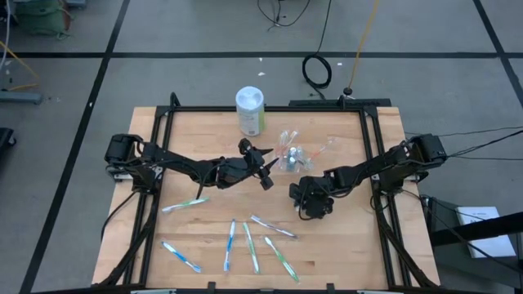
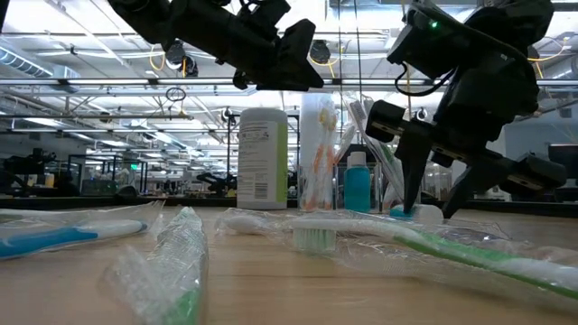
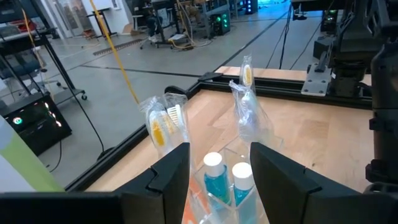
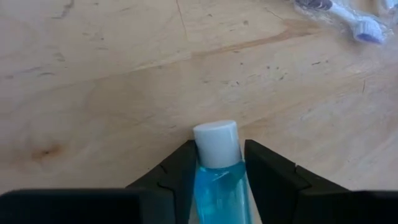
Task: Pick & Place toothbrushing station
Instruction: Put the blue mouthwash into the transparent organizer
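Observation:
The clear cup (image 1: 292, 155) stands at mid-table with wrapped toothbrushes and two teal toothpaste tubes (image 3: 214, 180) in it. My left gripper (image 1: 265, 173) hovers open just left of the cup and above it, its fingers (image 3: 171, 177) framing the tubes in the left wrist view. My right gripper (image 1: 304, 198) is down at the table in front of the cup, shut on a third teal tube (image 4: 217, 186) with a white cap. Several wrapped toothbrushes (image 1: 250, 245) lie flat near the front edge. My right gripper pinches the teal tube between its two fingers, on the tube's sides just behind the white cap (image 4: 216, 142). The fingers slant down from the table's right side and point steeply down across the tube. The tube's cap end (image 2: 417, 213) sits at the tabletop.
A white-lidded, green-labelled canister (image 1: 250, 110) stands behind and left of the cup. A black frame (image 1: 372, 155) rims the wooden table. One more toothbrush (image 1: 185, 204) lies at the left, under my left arm.

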